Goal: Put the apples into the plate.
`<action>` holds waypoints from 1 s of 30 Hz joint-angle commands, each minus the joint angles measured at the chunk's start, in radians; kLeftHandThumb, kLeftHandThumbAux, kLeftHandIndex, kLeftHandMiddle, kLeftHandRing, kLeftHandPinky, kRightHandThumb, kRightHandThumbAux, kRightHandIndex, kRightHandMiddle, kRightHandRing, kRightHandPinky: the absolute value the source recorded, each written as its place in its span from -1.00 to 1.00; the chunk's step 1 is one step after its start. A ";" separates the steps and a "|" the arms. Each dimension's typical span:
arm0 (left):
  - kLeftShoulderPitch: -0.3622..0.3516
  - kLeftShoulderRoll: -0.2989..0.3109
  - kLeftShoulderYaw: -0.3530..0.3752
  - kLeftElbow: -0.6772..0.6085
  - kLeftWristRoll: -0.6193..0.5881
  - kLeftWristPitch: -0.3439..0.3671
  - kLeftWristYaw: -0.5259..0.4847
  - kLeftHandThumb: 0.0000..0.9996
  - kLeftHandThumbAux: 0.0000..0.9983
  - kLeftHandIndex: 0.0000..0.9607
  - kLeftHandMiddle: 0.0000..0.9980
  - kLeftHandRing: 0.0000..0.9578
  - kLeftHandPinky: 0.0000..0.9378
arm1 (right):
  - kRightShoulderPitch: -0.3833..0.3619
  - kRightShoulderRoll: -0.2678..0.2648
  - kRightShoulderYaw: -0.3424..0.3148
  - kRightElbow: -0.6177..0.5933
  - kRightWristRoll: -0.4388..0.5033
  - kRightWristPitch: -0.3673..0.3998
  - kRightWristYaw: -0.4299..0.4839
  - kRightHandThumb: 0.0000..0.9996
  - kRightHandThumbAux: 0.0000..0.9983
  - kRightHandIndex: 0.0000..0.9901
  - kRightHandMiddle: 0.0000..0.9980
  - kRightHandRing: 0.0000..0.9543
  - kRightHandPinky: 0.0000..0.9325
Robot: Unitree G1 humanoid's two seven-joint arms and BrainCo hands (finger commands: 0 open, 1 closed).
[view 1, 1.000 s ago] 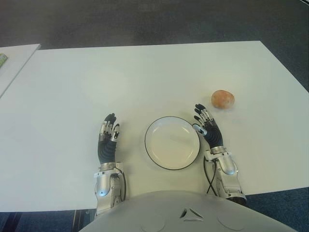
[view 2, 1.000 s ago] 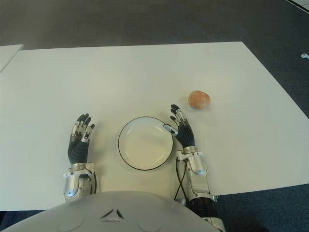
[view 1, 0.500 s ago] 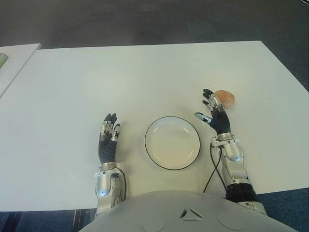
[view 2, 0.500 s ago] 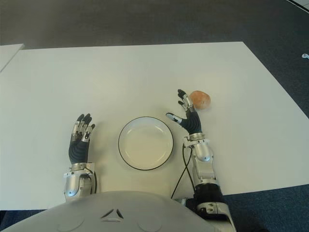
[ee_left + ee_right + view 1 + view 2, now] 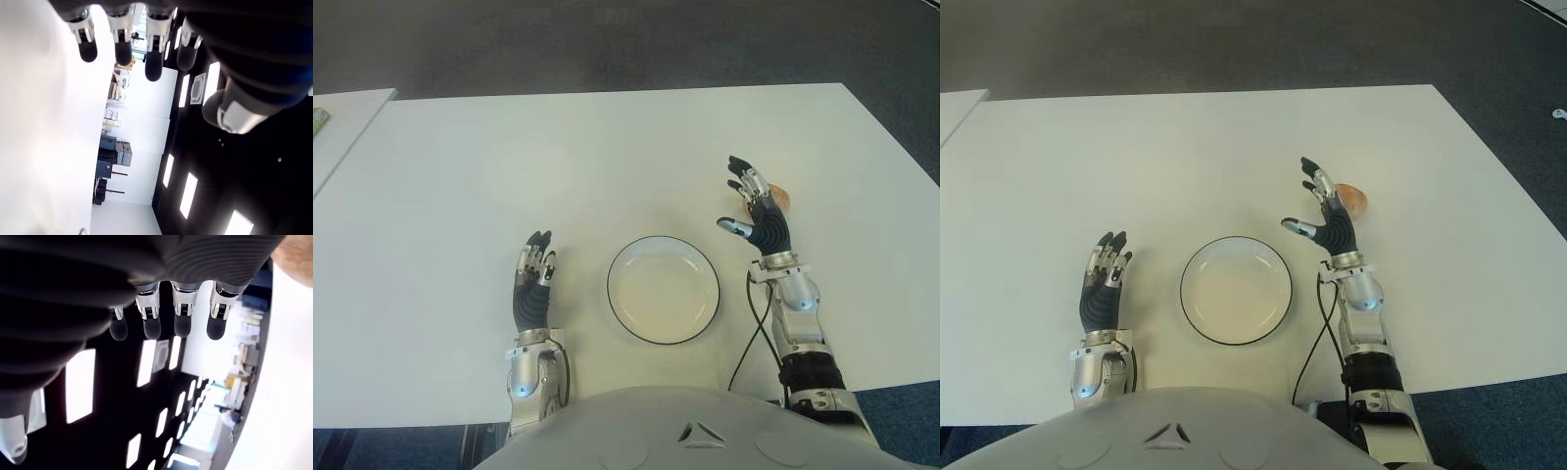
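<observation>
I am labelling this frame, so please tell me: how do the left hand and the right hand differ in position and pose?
The left hand shows left of the plate, far from the apple; the right hand is beside the apple. The left thumb lies close to its fingers; the right thumb is spread wide. Both are open and hold nothing.

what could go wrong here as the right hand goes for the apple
The right hand is open beside the apple, which lies loose on the bare table. A finger could nudge the round fruit and roll it toward the table's right edge. The hand also hides most of the apple from the head camera, so its fingers may close off-centre. Carried low, the apple might clip the plate rim.
</observation>
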 commanded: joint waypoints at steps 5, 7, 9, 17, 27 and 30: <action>-0.049 -0.052 0.022 0.152 -0.023 0.021 0.002 -0.51 0.02 -0.51 -0.65 -0.77 -0.88 | -0.130 -0.117 -0.025 0.088 -0.224 -0.114 -0.106 -0.13 0.14 -0.80 -0.88 -0.97 -0.97; -0.052 -0.050 0.022 0.157 -0.025 0.020 -0.002 -0.51 0.01 -0.51 -0.65 -0.77 -0.89 | -0.146 -0.141 -0.025 0.100 -0.283 -0.124 -0.144 -0.11 0.13 -0.79 -0.88 -0.96 -0.95; -0.055 -0.049 0.021 0.162 -0.023 0.019 -0.003 -0.52 0.01 -0.54 -0.65 -0.77 -0.91 | -0.155 -0.164 -0.020 0.105 -0.349 -0.119 -0.187 -0.09 0.10 -0.79 -0.88 -0.95 -0.94; -0.061 -0.053 0.025 0.171 -0.029 0.010 -0.003 -0.53 0.00 -0.55 -0.66 -0.79 -0.89 | -0.211 -0.254 0.024 0.157 -0.592 -0.046 -0.360 -0.09 -0.02 -0.82 -0.93 -0.99 -0.98; -0.064 -0.050 0.032 0.177 -0.041 0.020 -0.007 -0.58 0.04 -0.54 -0.69 -0.82 -0.93 | -0.337 -0.331 0.121 0.347 -0.759 0.028 -0.513 -0.09 -0.08 -0.86 -0.97 -1.00 -1.00; -0.067 -0.042 0.035 0.194 -0.028 0.016 -0.001 -0.61 0.05 -0.60 -0.71 -0.83 -0.93 | -0.368 -0.351 0.147 0.407 -0.775 0.051 -0.526 -0.08 -0.09 -0.88 -0.98 -1.00 -1.00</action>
